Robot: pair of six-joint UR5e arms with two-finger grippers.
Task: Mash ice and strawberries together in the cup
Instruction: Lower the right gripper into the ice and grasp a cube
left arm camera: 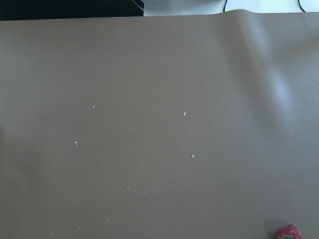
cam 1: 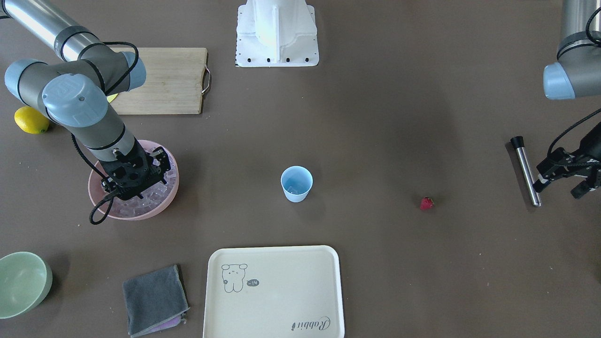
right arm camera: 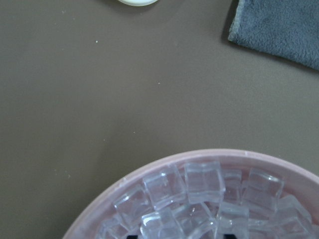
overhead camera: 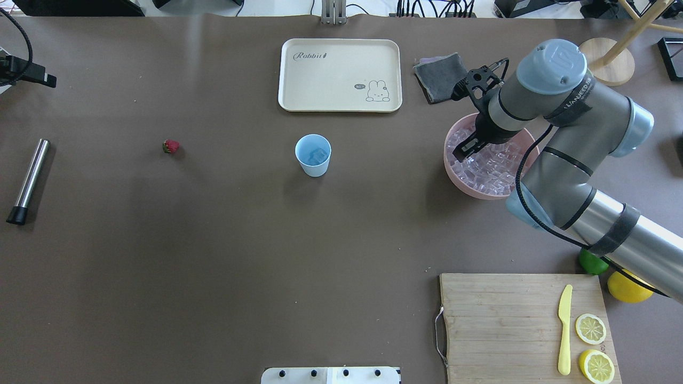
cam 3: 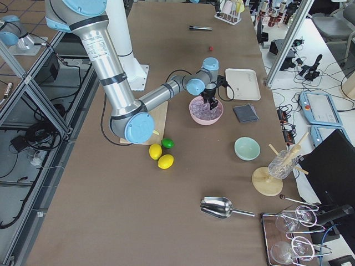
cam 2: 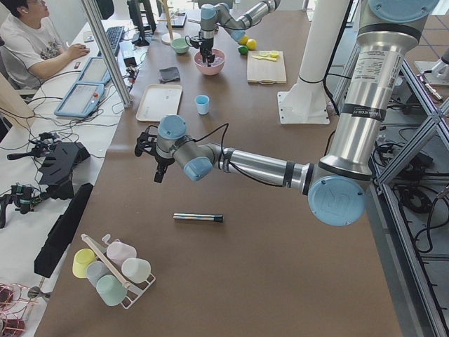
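Observation:
The light-blue cup [cam 1: 296, 184] [overhead camera: 313, 154] stands upright mid-table with one clear ice cube [overhead camera: 319, 156] inside. More ice [overhead camera: 491, 168] [right arm camera: 202, 181] fills the pink bowl [overhead camera: 447, 160]. My right gripper [overhead camera: 465, 154] reaches down into that bowl. It is open, and only its dark fingertips show at the bottom edge of the right wrist view. One red strawberry [cam 1: 426, 203] [overhead camera: 171, 146] [left arm camera: 290, 232] lies on the table between the cup and my left gripper [cam 1: 561, 185]. That gripper hovers open and holds nothing, beside a metal muddler [cam 1: 526, 171].
A cream tray [overhead camera: 340, 74] and a grey cloth [overhead camera: 440, 77] lie on the far side of the cup. A cutting board [overhead camera: 512, 325] carries a yellow knife and lemon halves. A whole lemon [cam 1: 30, 119], a lime [overhead camera: 592, 262] and a pale-green bowl [cam 1: 23, 284] sit near the right arm.

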